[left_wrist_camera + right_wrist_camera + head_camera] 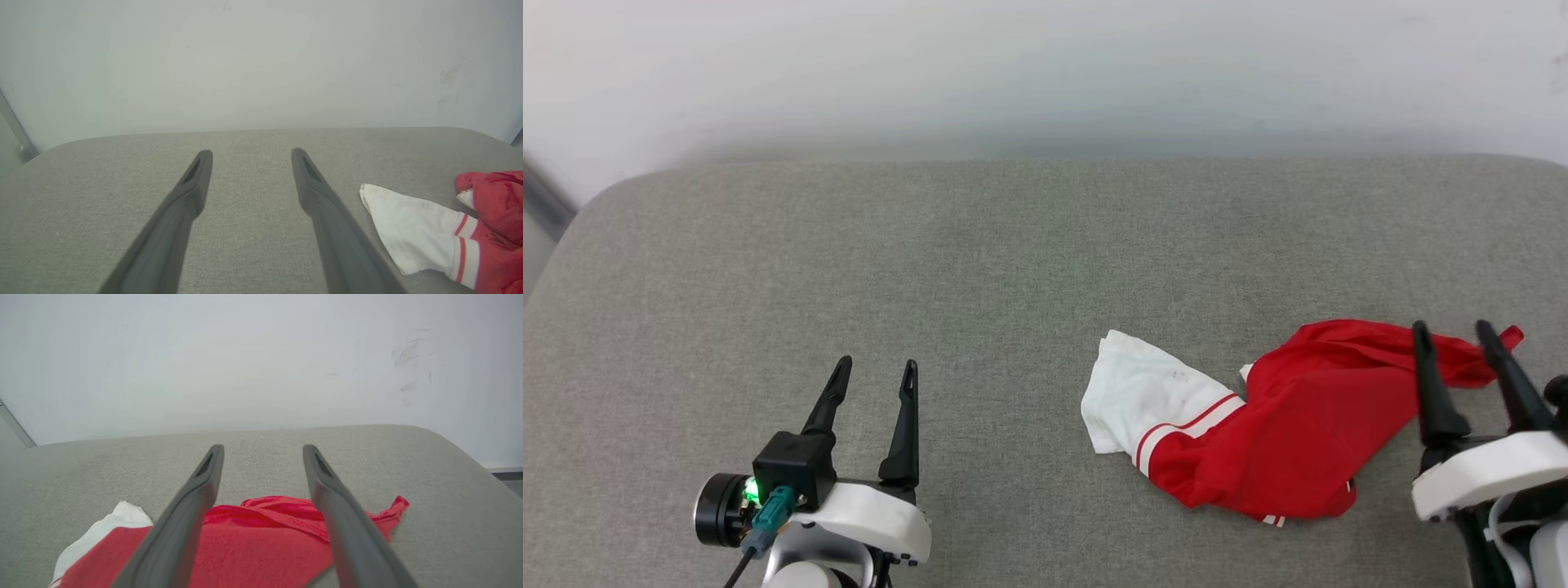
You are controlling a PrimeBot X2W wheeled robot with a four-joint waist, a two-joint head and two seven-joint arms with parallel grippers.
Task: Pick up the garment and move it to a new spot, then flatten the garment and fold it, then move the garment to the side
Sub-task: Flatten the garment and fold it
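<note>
Garment [1282, 441] of soft matt cloth, creased, its white end faintly smudged, counter [980, 269] covered in coarse grey woven fabric, left end effector [876, 363] at 7 o'clock and right end effector [1453, 327] at 4 o'clock with smooth matt dark fingers [327, 212], slightly glossy white plastic shells [874, 514], wall [1045, 65] matt pale, lightly scuffed

In the head view, the fingers of my right pincer [1452, 328] cover part of the garment [1282, 441] at its red end, and my right arm [1494, 482] is cut off at the corner. The left wrist view's right edge crops the red cloth. Faint specks [1174, 374] on the white section are too small to identify.
</note>
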